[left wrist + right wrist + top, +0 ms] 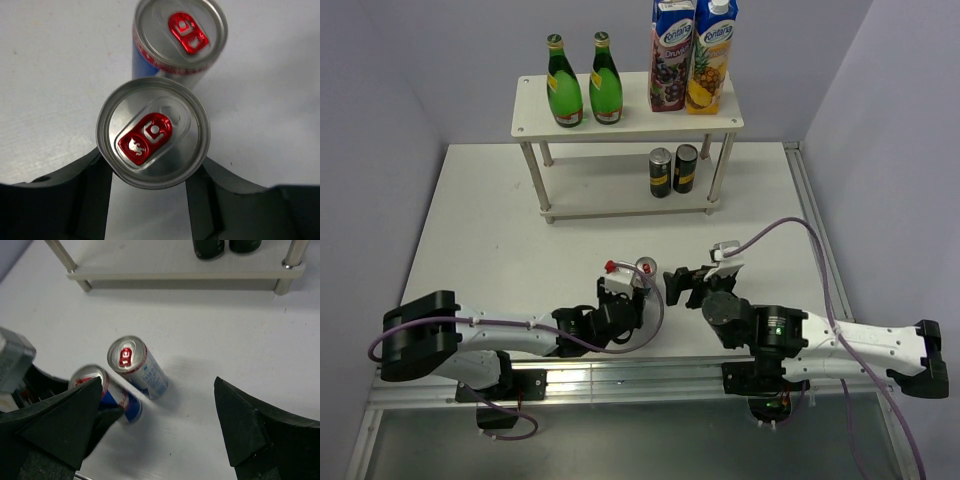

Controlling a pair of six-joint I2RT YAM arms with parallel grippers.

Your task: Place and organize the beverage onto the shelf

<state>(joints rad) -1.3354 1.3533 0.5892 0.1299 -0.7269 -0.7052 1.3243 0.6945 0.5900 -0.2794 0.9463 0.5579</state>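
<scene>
On the shelf (632,118) I see like grouped with like. The two green bottles (564,90) stand side by side at the left of the top board and the two juice cartons (672,60) at its right. The two dark cans (661,172) are paired at the right of the lower board. The lower board's left half looks free, which I judge is where the last pair belongs.

That pair is not shelved yet. Both blue-silver cans stand upright on the bench (500,230), well short of the shelf.

My left tool (150,172) straddles the near can (152,132), one finger on each side just below the lid. The rim hides the contact, but the fingers look closed against the can, so I take it as gripped and ready to lift. The far can (180,32) stands just beside it, possibly touching.

My right tool (159,390) is spread wide and holds nothing, facing the far can.
</scene>
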